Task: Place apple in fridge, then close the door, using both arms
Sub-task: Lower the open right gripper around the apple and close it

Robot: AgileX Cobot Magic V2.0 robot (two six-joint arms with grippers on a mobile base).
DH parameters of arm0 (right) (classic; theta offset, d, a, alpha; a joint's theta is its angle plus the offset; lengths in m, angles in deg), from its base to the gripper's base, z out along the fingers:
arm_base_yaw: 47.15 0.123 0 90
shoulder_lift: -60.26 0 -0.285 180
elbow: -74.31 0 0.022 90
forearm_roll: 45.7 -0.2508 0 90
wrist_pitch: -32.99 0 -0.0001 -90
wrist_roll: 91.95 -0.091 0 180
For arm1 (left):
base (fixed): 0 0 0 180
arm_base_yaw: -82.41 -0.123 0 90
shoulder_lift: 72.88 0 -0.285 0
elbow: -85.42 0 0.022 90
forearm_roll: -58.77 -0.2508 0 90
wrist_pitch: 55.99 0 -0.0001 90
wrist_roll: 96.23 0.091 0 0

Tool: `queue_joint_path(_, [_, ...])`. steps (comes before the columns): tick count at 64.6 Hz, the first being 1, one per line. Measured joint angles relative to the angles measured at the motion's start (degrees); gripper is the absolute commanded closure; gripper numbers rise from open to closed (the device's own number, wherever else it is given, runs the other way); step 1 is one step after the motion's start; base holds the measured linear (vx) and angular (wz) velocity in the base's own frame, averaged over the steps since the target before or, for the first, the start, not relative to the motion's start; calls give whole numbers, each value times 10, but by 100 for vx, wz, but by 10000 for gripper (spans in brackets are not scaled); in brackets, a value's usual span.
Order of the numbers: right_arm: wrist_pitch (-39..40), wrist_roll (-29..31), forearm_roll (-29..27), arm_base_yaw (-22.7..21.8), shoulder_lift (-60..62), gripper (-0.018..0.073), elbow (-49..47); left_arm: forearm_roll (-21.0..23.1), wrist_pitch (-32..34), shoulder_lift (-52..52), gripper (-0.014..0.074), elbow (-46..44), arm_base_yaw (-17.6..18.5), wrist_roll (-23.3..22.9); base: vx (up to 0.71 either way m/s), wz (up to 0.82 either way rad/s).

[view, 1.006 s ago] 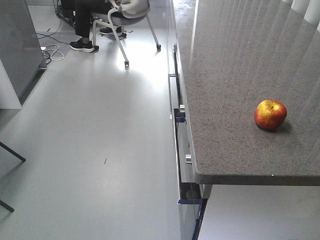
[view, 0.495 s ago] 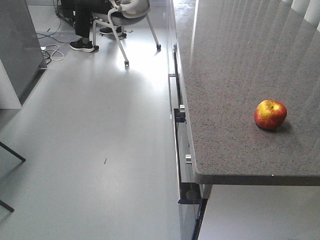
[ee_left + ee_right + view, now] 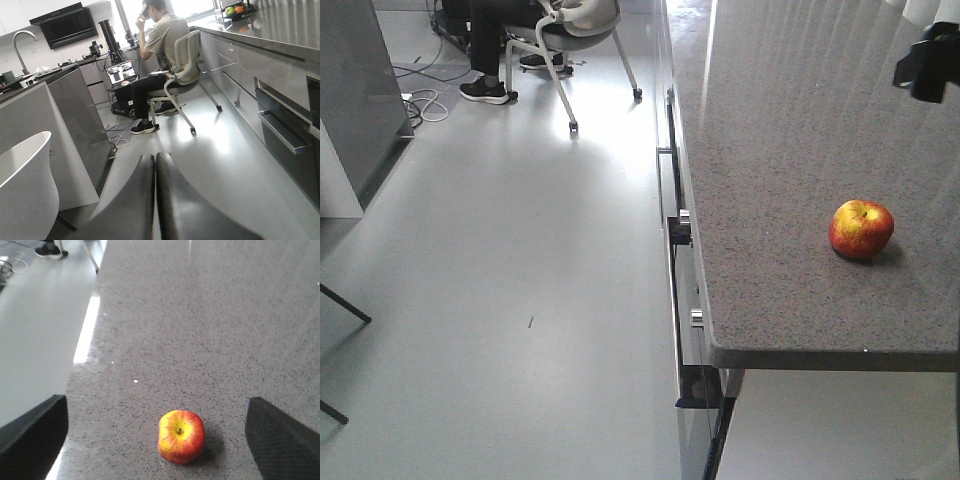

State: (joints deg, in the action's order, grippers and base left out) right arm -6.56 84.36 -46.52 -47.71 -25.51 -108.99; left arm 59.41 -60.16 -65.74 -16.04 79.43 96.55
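From the front camera, the apple [image 3: 861, 229] is seen resting on a speckled grey counter [image 3: 770, 180], near the front edge and untouched. A black part of the right arm [image 3: 928, 62] is caught at the upper right, well apart from the fruit.

In the left wrist view, the left pincer [image 3: 155, 200] is shown with its two fingers pressed together on nothing, pointed across a grey floor [image 3: 225, 150] towards a man [image 3: 157, 47] seated in a chair [image 3: 187, 60].

In the right wrist view, the right pincer [image 3: 156, 407] is held spread wide above the counter, the apple seen in the gap between its fingers but lying well below and beyond them, stem upward.

The fruit is judged light and firm, but glossy and round, so it may slip or roll and could be bruised by a hard squeeze. A hold across its widest middle, from opposite sides, is suggested.
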Motion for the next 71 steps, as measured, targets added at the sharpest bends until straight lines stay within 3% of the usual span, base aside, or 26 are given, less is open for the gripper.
queue_joint_path(28, [-26, -55, 42, -4, -155, -103, -41, 0, 0, 0, 603, 0, 0, 0, 0, 0])
queue_joint_path(71, [-23, -57, 54, -12, -272, -83, -41, 0, 0, 0, 603, 0, 0, 0, 0, 0])
